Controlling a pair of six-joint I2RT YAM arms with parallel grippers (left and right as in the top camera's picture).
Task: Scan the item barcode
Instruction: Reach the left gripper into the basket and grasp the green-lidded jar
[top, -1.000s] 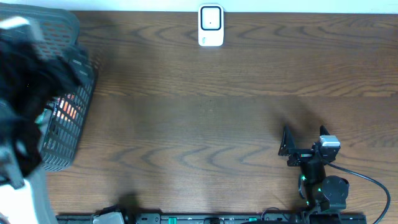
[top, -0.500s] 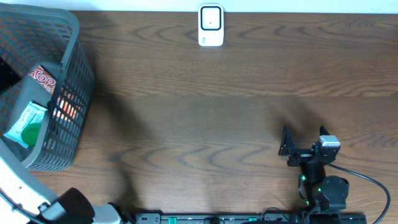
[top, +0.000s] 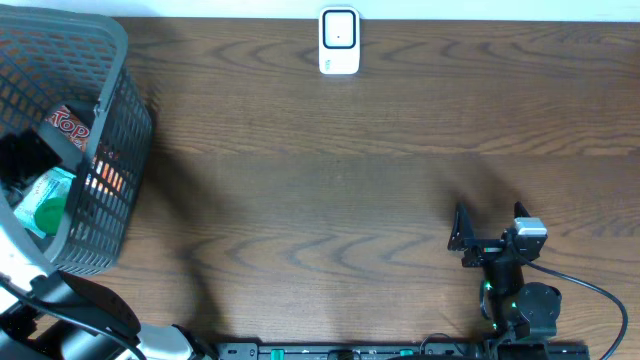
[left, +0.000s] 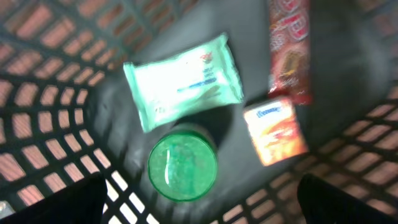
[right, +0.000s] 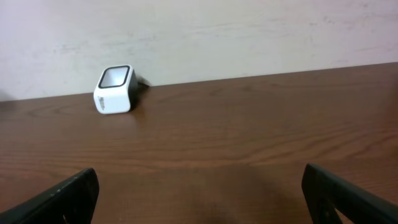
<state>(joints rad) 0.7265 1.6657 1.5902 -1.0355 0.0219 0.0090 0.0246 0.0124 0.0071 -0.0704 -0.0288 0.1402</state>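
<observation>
The left claw (left: 200, 204) hangs inside the basket (top: 122, 150) in the upper left of the overhead frame. Its jaws are spread wide and grasp nothing; only the two dark fingertips show, in the bottom corners of the wrist view. Looking straight down lets it choose among what lies on the basket floor: a pale green wipes pack (left: 183, 81), lying flat at upper centre, a green-lidded tub (left: 182, 168) just below it, an orange box (left: 275, 132) to the right, and a red packet (left: 289, 46) running off the top edge. No barcode can be read on any of them (the view is blurred).

The tub sits most nearly between the fingertips, so it looks the likeliest pick, though that is a guess.

The scanner (top: 339, 42) stands at the top centre of the surface (top: 330, 200), well apart from the basket, so whichever item is taken must be carried across to it. The right claw (top: 490, 228) rests at the lower right, released and empty, facing the scanner, probably kept clear until needed.
</observation>
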